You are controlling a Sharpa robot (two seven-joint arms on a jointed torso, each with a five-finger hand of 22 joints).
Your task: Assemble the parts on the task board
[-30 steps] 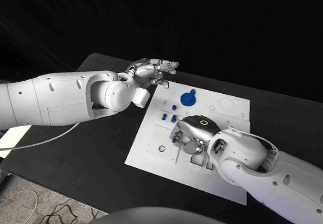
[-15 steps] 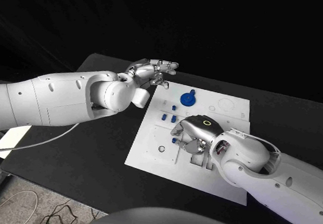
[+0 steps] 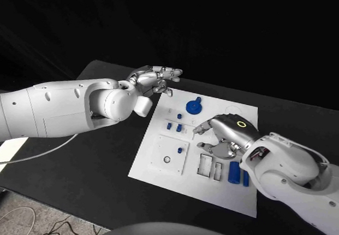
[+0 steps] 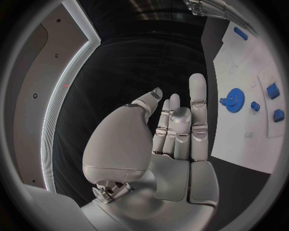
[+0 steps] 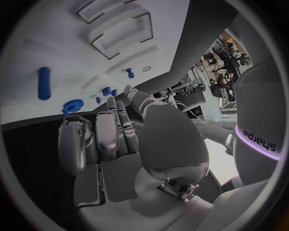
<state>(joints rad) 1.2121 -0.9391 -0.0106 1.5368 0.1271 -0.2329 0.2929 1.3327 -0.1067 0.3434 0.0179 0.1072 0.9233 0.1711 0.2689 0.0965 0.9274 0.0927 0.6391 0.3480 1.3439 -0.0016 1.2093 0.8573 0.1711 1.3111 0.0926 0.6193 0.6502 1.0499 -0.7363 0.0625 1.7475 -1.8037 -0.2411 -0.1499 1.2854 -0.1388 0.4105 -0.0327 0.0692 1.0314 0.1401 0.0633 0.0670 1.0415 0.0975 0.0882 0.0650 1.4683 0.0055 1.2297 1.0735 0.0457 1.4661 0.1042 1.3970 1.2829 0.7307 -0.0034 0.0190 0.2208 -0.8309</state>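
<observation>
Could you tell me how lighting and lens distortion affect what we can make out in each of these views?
Head view: the task board is brightly lit against a black table and dark backdrop, its edges straight. Left wrist view: fisheye bends the board's edge; the left robot hand looms large. Right wrist view: same curvature, with a bright room behind the right robot hand.

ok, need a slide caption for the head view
Right hand held empty over the white task board; left hand open past its far corner, near the blue gear.

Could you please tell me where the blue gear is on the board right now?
In the head view the blue gear sits near the far edge of the white board, between the left hand and the right hand.
</observation>
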